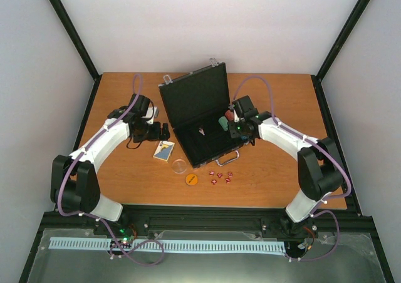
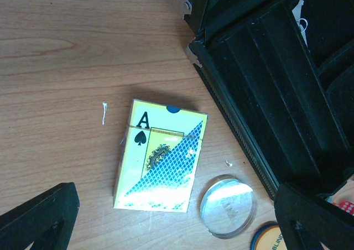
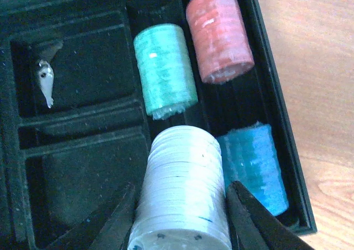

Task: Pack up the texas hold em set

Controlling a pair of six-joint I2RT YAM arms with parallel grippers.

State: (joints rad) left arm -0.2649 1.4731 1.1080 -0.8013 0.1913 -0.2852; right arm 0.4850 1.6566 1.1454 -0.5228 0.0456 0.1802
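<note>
White cylindrical chip stack (image 3: 182, 189), pinched by its round sides in the right gripper (image 3: 180, 219), hangs over the open black briefcase (image 3: 72, 172); likely heavy, slick, best held mid-length. Beside that briefcase the left gripper (image 2: 177, 217) gapes wide.

We read a black "A" above a spade on the card box (image 2: 160, 161), cut-off letters "BLIN" on the orange disc (image 2: 269, 240).

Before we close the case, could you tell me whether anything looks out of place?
A small white scrap lies in one compartment of the briefcase, like stray litter. Another white fleck lies on the table beside the card box. Nothing looks spilled or damaged.
</note>
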